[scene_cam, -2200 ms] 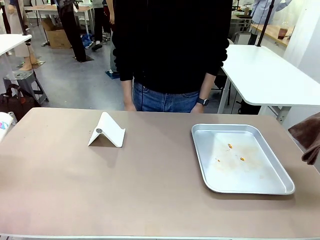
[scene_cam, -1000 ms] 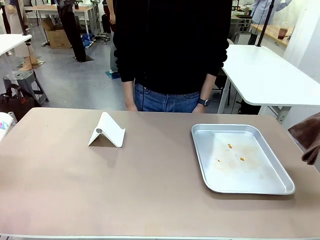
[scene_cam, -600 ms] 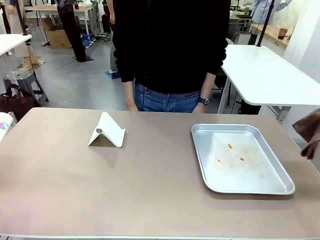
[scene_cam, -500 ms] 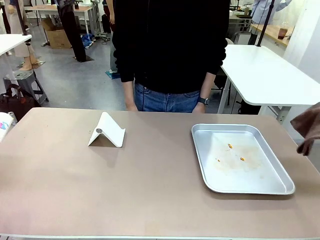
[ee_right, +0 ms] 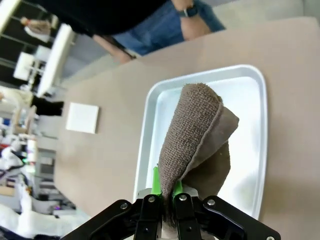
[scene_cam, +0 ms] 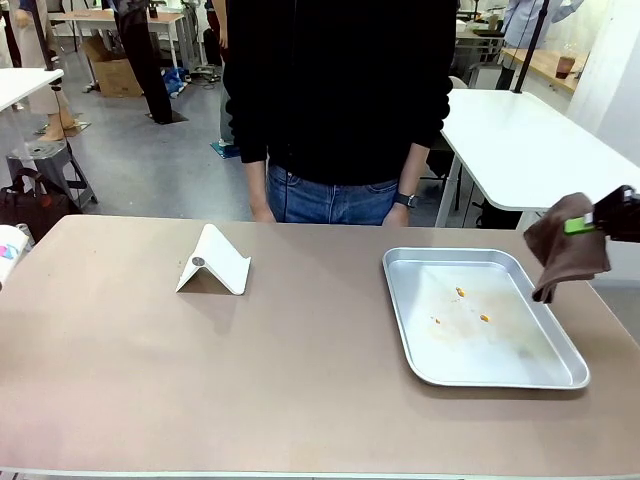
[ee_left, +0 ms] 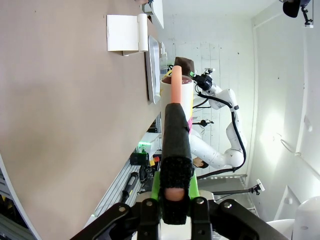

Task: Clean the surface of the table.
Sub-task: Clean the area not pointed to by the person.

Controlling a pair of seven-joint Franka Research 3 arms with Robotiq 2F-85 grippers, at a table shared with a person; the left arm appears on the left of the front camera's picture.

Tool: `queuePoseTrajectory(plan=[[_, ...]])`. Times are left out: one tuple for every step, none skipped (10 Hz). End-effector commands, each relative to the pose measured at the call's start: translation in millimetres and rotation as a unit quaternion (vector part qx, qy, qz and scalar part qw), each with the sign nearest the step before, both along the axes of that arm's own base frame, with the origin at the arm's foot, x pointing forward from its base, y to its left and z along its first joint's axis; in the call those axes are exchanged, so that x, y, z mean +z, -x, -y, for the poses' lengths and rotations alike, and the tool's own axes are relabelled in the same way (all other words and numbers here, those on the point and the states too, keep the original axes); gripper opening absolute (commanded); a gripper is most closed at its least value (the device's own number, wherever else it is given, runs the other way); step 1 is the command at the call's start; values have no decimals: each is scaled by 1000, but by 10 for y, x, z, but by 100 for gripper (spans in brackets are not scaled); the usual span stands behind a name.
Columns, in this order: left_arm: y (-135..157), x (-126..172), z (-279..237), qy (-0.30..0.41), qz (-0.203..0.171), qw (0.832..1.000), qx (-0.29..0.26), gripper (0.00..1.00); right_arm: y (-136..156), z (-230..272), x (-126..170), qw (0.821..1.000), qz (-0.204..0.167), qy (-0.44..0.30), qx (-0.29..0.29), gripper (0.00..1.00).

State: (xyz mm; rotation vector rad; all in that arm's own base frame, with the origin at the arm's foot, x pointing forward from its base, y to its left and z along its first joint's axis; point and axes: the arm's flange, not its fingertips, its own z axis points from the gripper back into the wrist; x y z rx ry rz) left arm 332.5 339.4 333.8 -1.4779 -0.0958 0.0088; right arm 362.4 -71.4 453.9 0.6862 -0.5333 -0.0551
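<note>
The table [scene_cam: 300,380] has a tan-brown top. My right gripper [scene_cam: 582,225] hangs above the table's right end, shut on a brown cloth [scene_cam: 563,250] that droops beside the tray's far right corner. In the right wrist view the cloth [ee_right: 192,135] rises from the shut gripper [ee_right: 166,192] over the tray [ee_right: 261,100]. My left gripper [ee_left: 174,192] is shut on the black grip of an orange-handled white roller [ee_left: 177,97]. The roller's white end [scene_cam: 8,250] shows at the table's left edge.
A silver tray [scene_cam: 405,310] with a few orange crumbs [scene_cam: 460,292] lies right of centre. A white folded stand [scene_cam: 213,262] sits at the back left. A person in black [scene_cam: 340,100] stands at the far edge. A white table [scene_cam: 520,150] is behind on the right.
My right gripper has come in from the right edge, carrying the brown cloth up and left toward the tray. Nothing else on the table moved.
</note>
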Motion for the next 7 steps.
queuePoseTrajectory(plan=[[44, 51, 18, 5, 7, 1000, 4, 22, 15, -234, -217, 998, -40, 45, 12, 7], [44, 51, 18, 5, 7, 1000, 4, 22, -66, -287, -273, 996, -50, 69, 16, 7], [44, 51, 18, 5, 7, 1000, 4, 22, -137, -338, -359, 995, -63, 81, 18, 7], [44, 51, 18, 5, 7, 1000, 4, 22, -199, -374, -468, 992, -74, 99, 15, 7], [44, 51, 18, 5, 7, 1000, 4, 22, -245, -381, -527, 991, -77, 109, 8, 7], [44, 51, 18, 5, 7, 1000, 4, 22, -281, -373, -551, 991, -78, 112, 9, 7], [44, 51, 18, 5, 7, 1000, 4, 22, -323, -380, -590, 989, -83, 119, 10, 7]])
